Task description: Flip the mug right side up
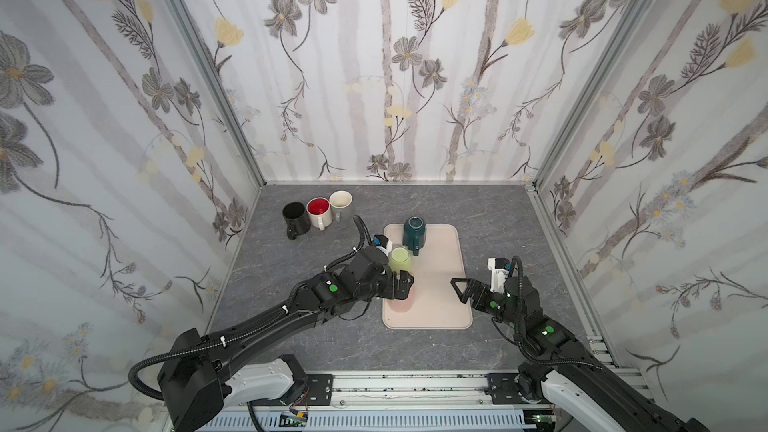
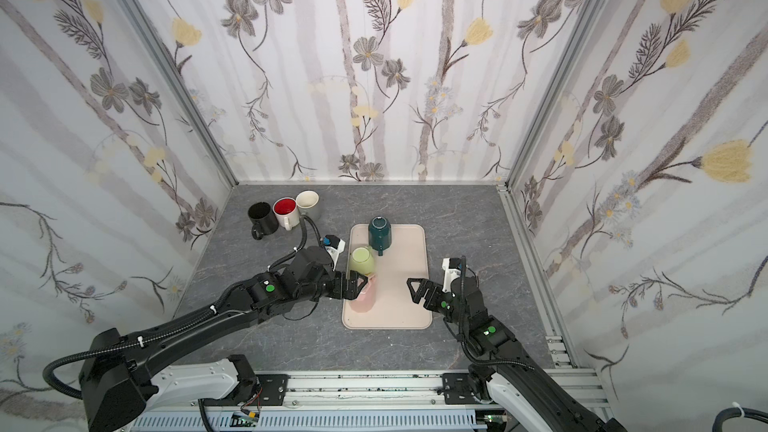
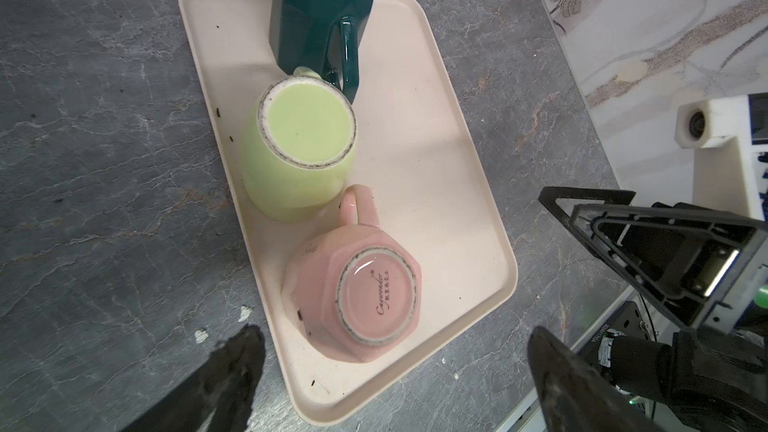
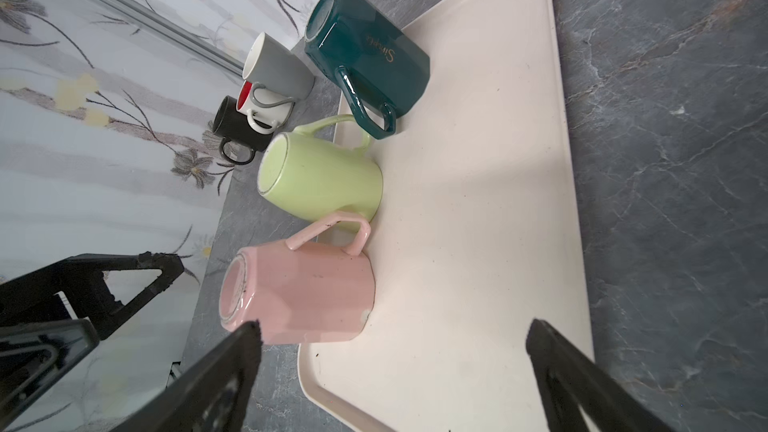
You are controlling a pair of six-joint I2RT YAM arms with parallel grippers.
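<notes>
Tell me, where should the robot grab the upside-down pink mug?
I'd grip the pink mug across its flat side walls, from above, with the open left gripper hovering over it. Its base faces up and its handle points toward the green mug, so that side is crowded.

Bright, even light, with soft shadows on the tray [image 3: 415, 139]. Walls [image 1: 104, 160] bow at both top views' edges — the near left fingers [image 3: 232, 371] blur.
</notes>
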